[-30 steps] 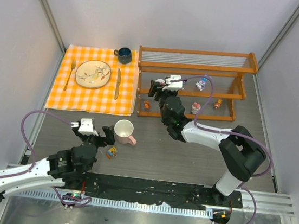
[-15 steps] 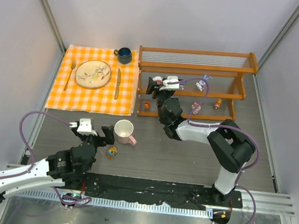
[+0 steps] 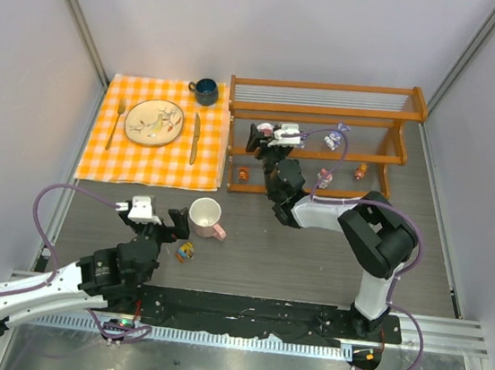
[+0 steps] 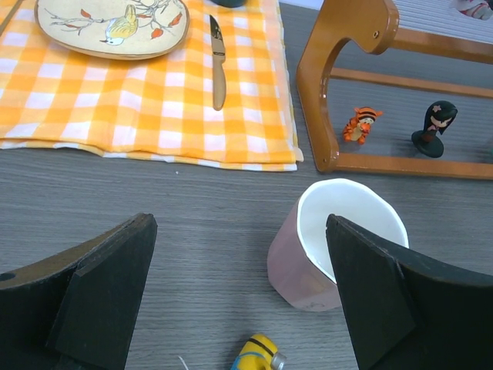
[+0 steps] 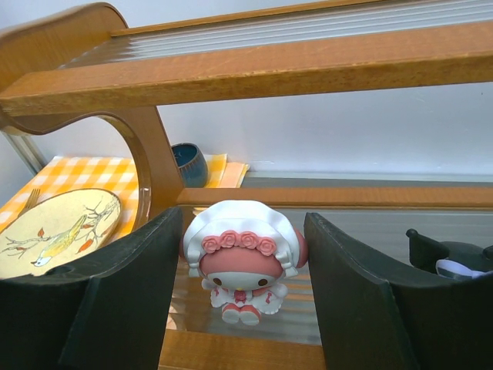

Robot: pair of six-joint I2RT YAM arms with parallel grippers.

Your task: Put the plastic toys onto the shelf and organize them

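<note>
Trouble I expect: my right gripper, half-closed on the pink-white toy, tips it off the thin-railed shelf when opening.

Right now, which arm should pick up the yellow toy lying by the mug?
Left. The left claw is open and hovers just short of the yellow toy beside the mug; the right claw is away at the shelf, closed on the pink-white figurine.

Upright pink-white figurine, perhaps on shelf
</note>
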